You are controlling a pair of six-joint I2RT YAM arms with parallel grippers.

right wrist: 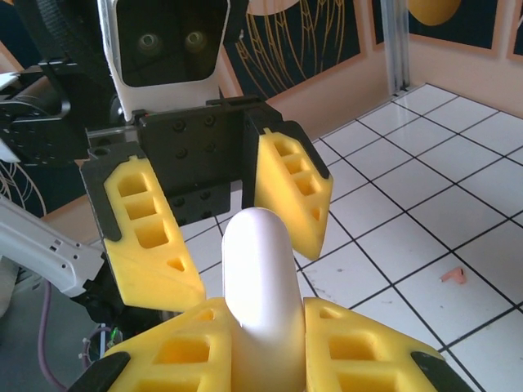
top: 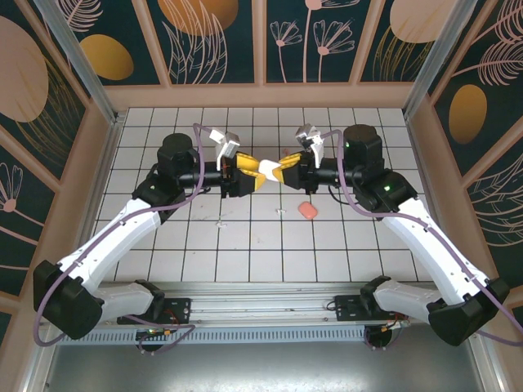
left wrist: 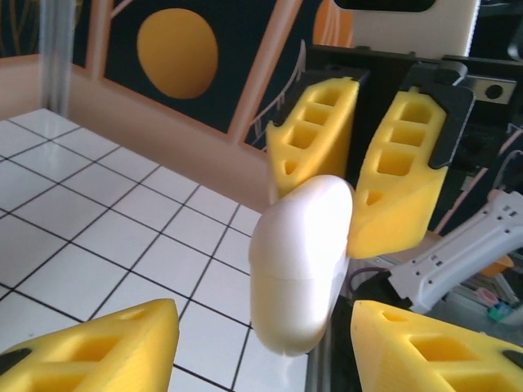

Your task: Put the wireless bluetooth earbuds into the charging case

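Over tiled table [top: 245, 245] both arms [top: 122, 229] stretch inward; right pincer [right wrist: 265, 314] grips white case [right wrist: 257, 269], left pincer [top: 260, 171] gapes.

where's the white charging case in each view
top external: white charging case just above centre, where the left gripper and right gripper meet
left wrist: case centre, slightly low
right wrist: case bottom centre, clamped
shared landmark: the right gripper's yellow fingers pinching it

Charging case [left wrist: 302, 261] above table [top: 204, 261] centre, in right gripper [right wrist: 261, 327], between left gripper [left wrist: 265, 314] fingers, untouched. Second case [top: 307, 211] on table nearer front edge, earbud [top: 282, 212] just left.
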